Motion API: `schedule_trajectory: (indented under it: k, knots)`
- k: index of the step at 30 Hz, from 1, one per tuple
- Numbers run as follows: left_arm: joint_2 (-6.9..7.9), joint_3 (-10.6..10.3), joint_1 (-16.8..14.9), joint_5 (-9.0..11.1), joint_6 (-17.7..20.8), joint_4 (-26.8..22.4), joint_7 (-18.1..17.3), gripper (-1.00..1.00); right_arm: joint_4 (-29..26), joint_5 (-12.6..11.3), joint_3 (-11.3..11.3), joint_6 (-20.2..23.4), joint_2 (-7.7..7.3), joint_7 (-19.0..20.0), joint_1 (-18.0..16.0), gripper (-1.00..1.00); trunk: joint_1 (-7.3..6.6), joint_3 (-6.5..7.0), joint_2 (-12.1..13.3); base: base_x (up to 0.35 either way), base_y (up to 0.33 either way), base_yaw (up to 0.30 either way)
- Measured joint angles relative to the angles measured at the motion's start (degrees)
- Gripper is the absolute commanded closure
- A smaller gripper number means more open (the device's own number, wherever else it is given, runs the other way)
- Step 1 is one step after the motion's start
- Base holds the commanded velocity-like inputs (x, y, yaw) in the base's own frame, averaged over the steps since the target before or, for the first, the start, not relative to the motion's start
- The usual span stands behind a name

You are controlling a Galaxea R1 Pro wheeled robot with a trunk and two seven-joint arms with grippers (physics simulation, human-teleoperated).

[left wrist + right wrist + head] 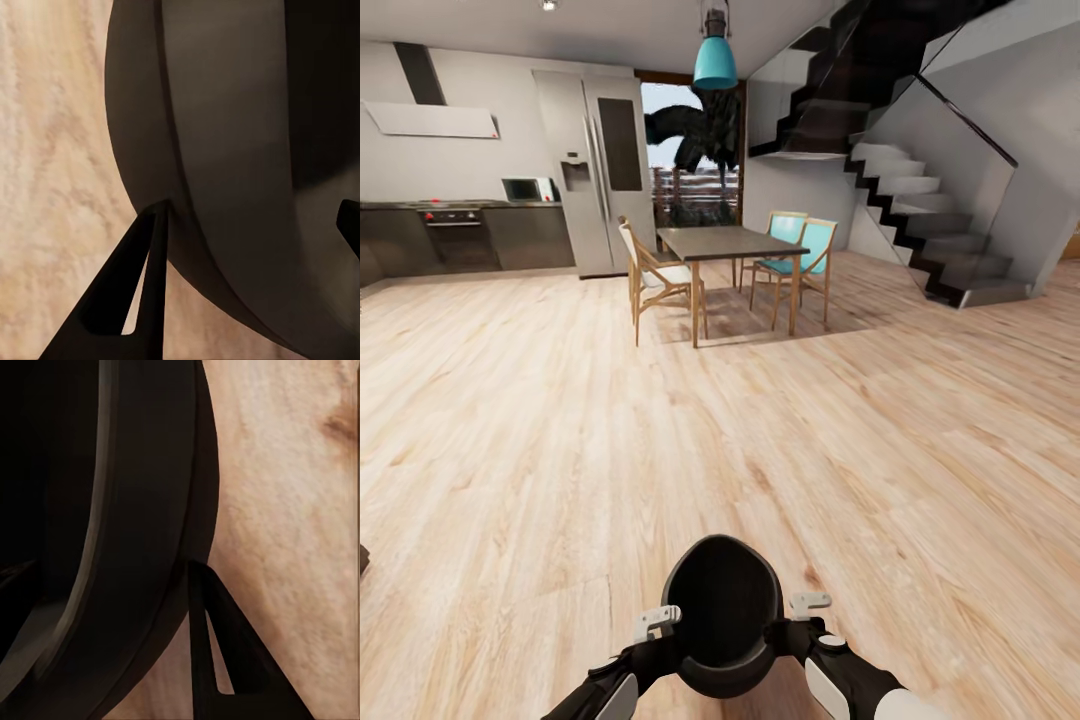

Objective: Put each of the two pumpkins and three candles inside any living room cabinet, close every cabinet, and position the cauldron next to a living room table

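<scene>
While upright, mouth up: cauldron (pixel 722 612) | left hand (pixel 678 640), right hand (pixel 792 628) clamp its rim

The head camera looks forward and down across the wood floor (pixel 510 420) toward the dining table (pixel 730 242). Each wrist camera sits very near the cauldron (pixel 722 610), facing its wall; all three views share cauldron and floor.

No legible text, label, brand, number or sign is seen on anything in the head view or either wrist view.
</scene>
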Motion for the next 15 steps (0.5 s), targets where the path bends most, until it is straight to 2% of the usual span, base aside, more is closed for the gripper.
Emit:
schedule_trajectory:
  k: [13,15]
  knots:
    - [-0.12,0.1,0.0,-0.3,0.0,0.1,0.0,1.0,0.3,0.3,-0.4,-0.1,-0.01,0.3,0.0,1.0,-0.34,2.88,0.2,0.0,0.0,0.0]
    - [-0.1,0.1,0.0,-0.3,0.0,0.1,0.0,1.0,0.3,0.2,-0.4,-0.2,0.0,0.3,0.0,1.0,-0.77,3.24,1.0,0.0,0.0,0.0]
